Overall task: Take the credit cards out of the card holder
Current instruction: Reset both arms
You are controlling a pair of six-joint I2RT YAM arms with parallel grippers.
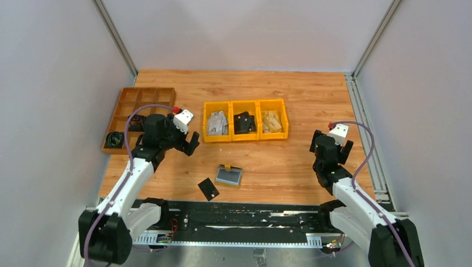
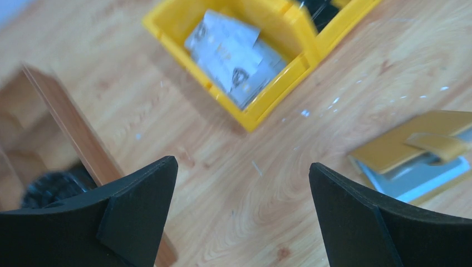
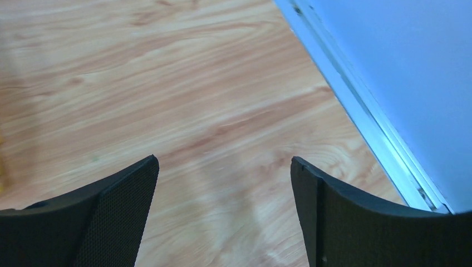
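— Nearest the lens, the left claw [image 2: 243, 167]: how set?
— Spread wide, gripping nothing, hanging over bare wood beside the leftmost yellow bin [image 2: 273, 100].
— And the right claw [image 3: 222, 161]?
— Wide apart too, holding nothing, over the surface [image 3: 167, 83] near its right edge.
— Where to find the card holder [image 1: 228, 184]?
— Lying open on the surface between both arms, toward the near edge, with a grey card [image 1: 229, 177] resting in it.
— Any other credit card?
— Yes: one black card [image 1: 208, 189] flat on the wood, just beside the holder on its near-left side, not touching.
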